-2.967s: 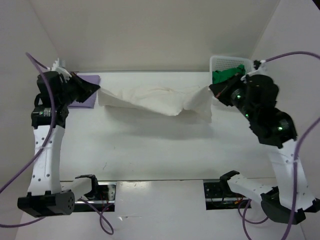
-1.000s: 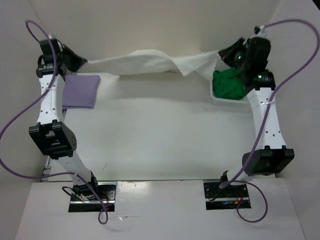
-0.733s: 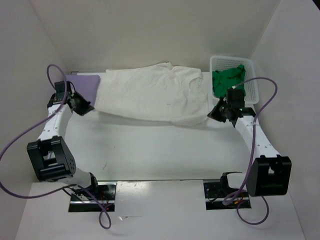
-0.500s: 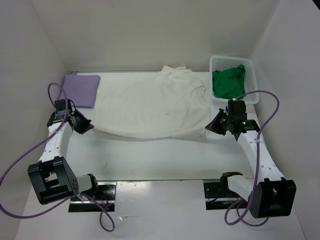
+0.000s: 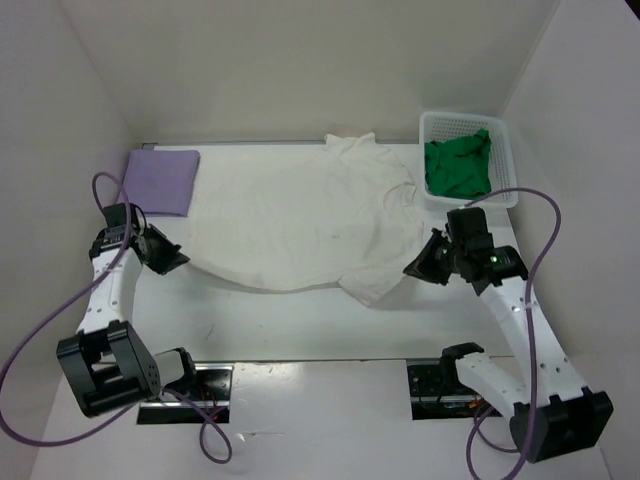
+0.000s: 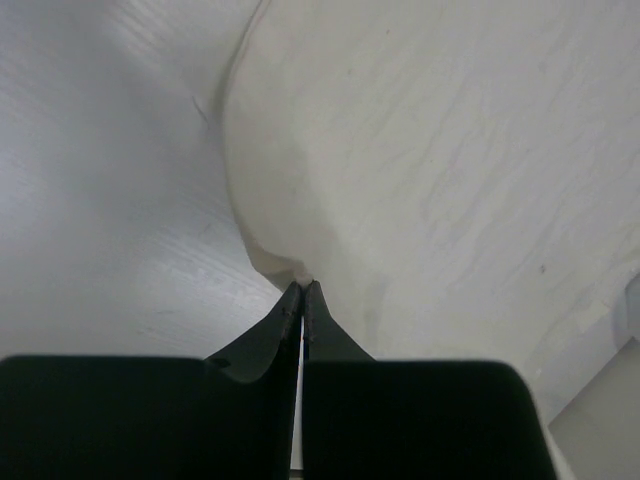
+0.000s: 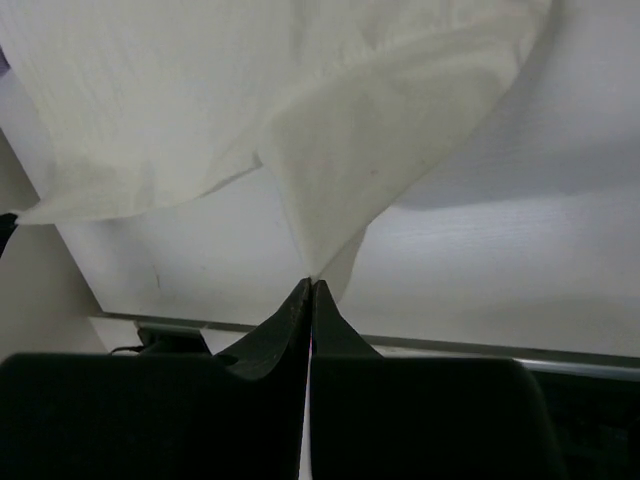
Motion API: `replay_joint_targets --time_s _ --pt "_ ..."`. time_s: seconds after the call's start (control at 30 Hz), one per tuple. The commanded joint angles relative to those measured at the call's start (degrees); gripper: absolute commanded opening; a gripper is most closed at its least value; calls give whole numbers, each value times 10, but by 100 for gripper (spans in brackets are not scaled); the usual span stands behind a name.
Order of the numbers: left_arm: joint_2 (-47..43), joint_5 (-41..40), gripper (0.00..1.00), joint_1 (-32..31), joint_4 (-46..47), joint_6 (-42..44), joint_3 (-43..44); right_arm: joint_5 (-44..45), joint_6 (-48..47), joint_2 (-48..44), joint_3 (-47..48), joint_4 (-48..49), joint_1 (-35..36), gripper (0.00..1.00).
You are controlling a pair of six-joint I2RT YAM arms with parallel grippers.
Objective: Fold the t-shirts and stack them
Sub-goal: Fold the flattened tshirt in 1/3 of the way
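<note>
White plastic mesh basket [image 5: 460, 121] at far right corner of white table [image 5: 300, 322], close to back wall [image 5: 300, 70]. Plain white side walls. Pale ledge [image 5: 320, 415] along near edge.

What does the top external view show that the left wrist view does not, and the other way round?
Only the top view shows the folded lavender purple t-shirt, the bright green t-shirt in the white plastic mesh basket, and the right gripper. Only the left wrist view shows closely the left gripper shut on a pinched edge of cloth. Both show the spread off-white cloth t-shirt on the white table.
</note>
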Motion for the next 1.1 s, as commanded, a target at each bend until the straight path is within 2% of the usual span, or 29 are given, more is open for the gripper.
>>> replay_joint_targets --time_s 0.0,0.03,0.13,0.37,0.53,0.8,1.07 --pt "56 26 0 3 62 -10 37 37 7 80 54 101 2 0" --pt "73 33 0 3 78 -10 58 37 -7 133 65 147 -5 0" --pt "144 38 0 -2 94 -24 96 45 -22 209 114 202 -11 0" --pt "270 4 0 -2 132 -34 162 91 -54 398 246 243 -41 0" --pt "337 4 0 -2 143 -40 203 104 -59 471 319 256 -59 0" --pt "384 4 0 -12 164 -56 259 116 -70 586 422 251 -71 0" --pt "436 -3 0 -23 201 -68 284 140 -75 657 504 252 -71 0"
